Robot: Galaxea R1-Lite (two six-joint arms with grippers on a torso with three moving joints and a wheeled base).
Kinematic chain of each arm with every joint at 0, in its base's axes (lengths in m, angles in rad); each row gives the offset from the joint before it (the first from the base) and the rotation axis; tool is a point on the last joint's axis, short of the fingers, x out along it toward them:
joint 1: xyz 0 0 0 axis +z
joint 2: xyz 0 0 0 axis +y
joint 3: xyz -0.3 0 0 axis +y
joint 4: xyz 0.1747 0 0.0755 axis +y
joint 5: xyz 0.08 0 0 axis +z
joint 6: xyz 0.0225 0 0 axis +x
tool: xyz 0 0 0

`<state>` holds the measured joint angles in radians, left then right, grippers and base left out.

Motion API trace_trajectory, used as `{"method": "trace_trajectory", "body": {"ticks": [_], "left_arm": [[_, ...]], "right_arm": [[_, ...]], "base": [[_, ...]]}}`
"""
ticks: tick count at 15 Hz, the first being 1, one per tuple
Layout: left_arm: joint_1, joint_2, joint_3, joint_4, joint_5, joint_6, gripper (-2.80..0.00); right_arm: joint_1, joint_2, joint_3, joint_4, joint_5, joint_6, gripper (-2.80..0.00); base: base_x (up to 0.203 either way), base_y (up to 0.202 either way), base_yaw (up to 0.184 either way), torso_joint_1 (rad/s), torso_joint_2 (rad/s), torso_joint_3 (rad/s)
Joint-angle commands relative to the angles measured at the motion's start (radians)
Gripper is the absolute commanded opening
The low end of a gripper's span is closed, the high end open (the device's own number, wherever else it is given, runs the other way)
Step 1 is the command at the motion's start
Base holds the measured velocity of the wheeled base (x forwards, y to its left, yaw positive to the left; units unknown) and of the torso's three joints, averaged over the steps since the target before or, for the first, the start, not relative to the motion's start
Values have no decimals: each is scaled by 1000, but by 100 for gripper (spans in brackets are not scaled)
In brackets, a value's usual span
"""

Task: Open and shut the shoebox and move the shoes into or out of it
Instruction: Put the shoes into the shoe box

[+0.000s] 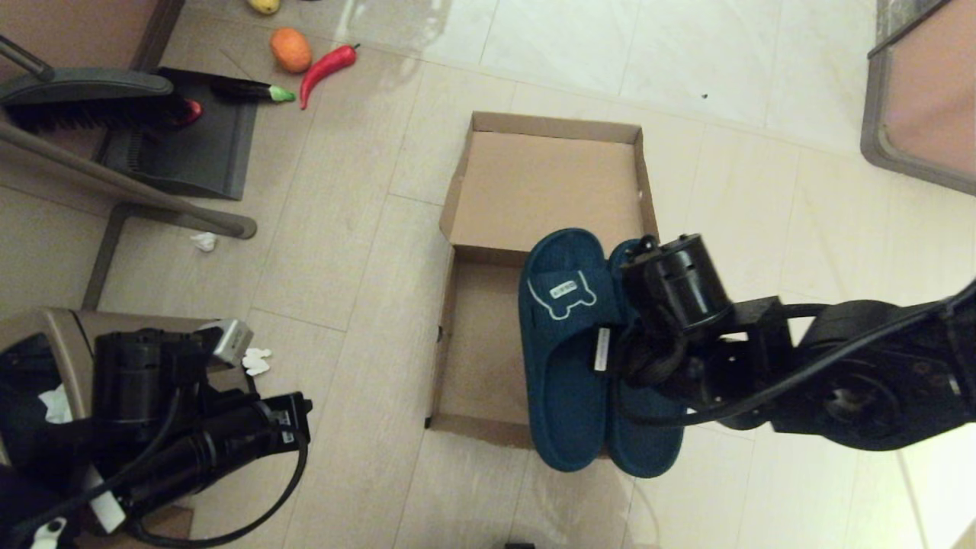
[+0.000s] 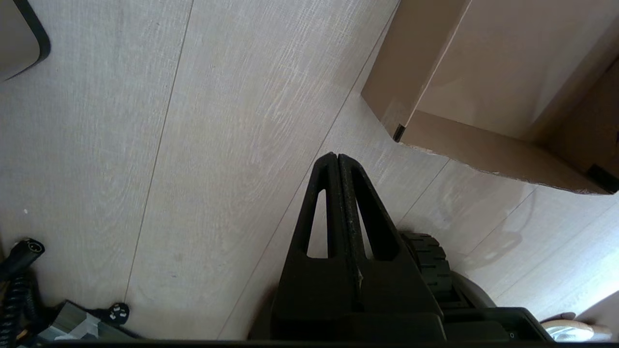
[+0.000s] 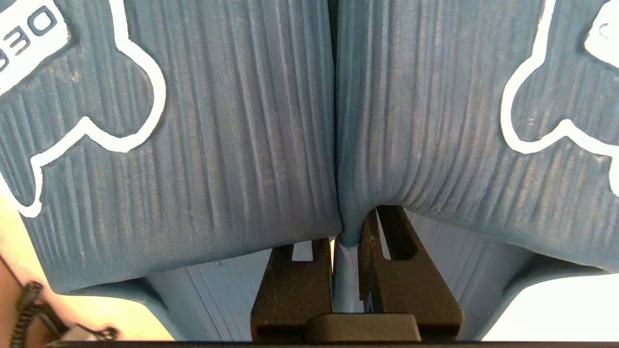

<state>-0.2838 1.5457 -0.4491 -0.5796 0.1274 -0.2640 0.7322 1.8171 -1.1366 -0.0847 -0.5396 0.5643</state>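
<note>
The shoebox (image 1: 488,335) lies open on the floor, its hinged lid (image 1: 545,183) folded flat away from me and its inside bare. Both teal slippers (image 1: 564,358) hang side by side over the box's right half, heels reaching past its near wall. A white bone outline (image 1: 562,296) shows on the left one's strap. My right gripper (image 3: 344,232) is shut on the slippers' touching inner edges, just behind the straps (image 3: 232,145). My left gripper (image 2: 337,157) is shut and empty, parked low at the left, with a corner of the shoebox (image 2: 483,72) in its view.
A brown trash bin (image 1: 46,343) stands under my left arm (image 1: 191,427). A dustpan with brush (image 1: 183,137), a chair frame (image 1: 122,183), an orange (image 1: 290,49), a red chili (image 1: 326,67) and paper scraps (image 1: 204,242) lie at the left. Furniture (image 1: 923,99) stands at the far right.
</note>
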Motion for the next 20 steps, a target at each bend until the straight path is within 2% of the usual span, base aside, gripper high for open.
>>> {"method": "trace_trajectory", "body": {"ticks": [1, 3, 6, 10, 16, 20], "left_arm": [[0, -1, -8, -3, 1, 0, -280], [2, -4, -6, -2, 1, 0, -280], [3, -6, -6, -2, 1, 2, -280], [5, -6, -6, -3, 1, 2, -280], [12, -10, 4, -2, 1, -1, -280], [12, -10, 8, -2, 2, -1, -280]], "right_arm": [[35, 149, -53, -1, -21, 42, -280], [45, 225, -103, 0, -36, 102, -280], [43, 316, -157, -4, -40, 115, -280], [32, 410, -216, -9, -39, 99, -280], [-38, 430, -323, -13, -37, 3, -280], [-45, 474, -374, -13, -37, -4, -280]], "base": [[0, 0, 0, 0, 0, 0], [0, 0, 0, 0, 0, 0], [0, 0, 0, 0, 0, 0], [0, 0, 0, 0, 0, 0], [0, 0, 0, 0, 0, 0], [0, 0, 0, 0, 0, 0]]}}
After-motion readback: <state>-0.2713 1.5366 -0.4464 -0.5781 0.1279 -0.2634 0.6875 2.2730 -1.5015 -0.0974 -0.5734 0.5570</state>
